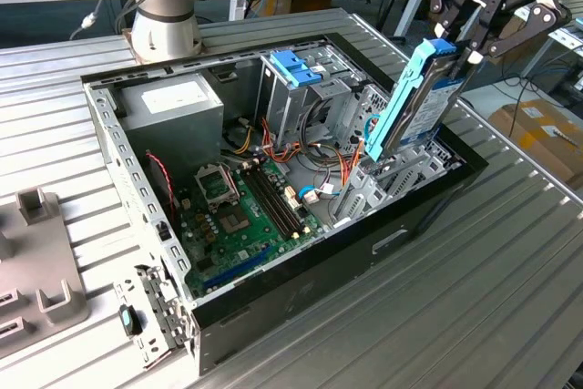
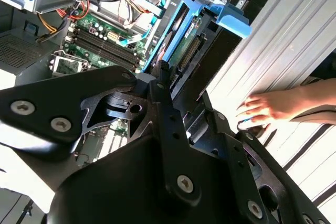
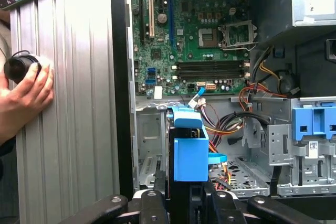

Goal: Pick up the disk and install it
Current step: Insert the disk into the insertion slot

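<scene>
The disk (image 1: 414, 102) is a flat silver drive with blue side rails. It stands steeply tilted over the drive bay (image 1: 401, 175) at the exterior view's right end of the open computer case (image 1: 118, 161). My gripper (image 1: 460, 43) is shut on its upper end. The disk's lower end dips among the bay's metal brackets; I cannot tell whether it touches them. In both wrist views the disk (image 2: 181, 40) (image 3: 189, 156) runs away from my black fingers (image 2: 163, 77) toward the case's inside, blue rail outermost.
Inside the case are a green motherboard (image 1: 241, 207), a grey power-supply box (image 1: 173, 102), a metal cage with a blue latch (image 1: 296, 66) and loose cables (image 1: 342, 166). A person's hand (image 3: 23, 93) rests on the ribbed table (image 1: 474, 298) beside the case. The arm's base (image 1: 164, 15) stands behind.
</scene>
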Action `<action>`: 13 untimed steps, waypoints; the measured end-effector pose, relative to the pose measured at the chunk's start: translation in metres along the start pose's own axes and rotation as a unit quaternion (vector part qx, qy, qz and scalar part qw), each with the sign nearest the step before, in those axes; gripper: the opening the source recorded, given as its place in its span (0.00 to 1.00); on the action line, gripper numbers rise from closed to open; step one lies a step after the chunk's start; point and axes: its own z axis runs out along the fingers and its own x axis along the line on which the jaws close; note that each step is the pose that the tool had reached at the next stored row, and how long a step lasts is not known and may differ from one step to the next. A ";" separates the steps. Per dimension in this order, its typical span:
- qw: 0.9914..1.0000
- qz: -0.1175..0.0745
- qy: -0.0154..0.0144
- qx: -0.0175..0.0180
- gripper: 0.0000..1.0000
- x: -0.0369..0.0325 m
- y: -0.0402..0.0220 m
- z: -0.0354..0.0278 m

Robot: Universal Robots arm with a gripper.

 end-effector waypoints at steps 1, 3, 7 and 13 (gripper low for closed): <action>1.000 0.000 0.000 0.000 0.35 -0.0001 -0.0010 0.0002; 1.000 0.000 0.000 0.000 0.35 -0.0001 -0.0023 0.0013; 1.000 0.000 0.001 0.000 0.35 -0.0001 -0.0032 0.0073; 1.000 -0.011 0.003 0.000 0.35 -0.0001 -0.0045 0.0131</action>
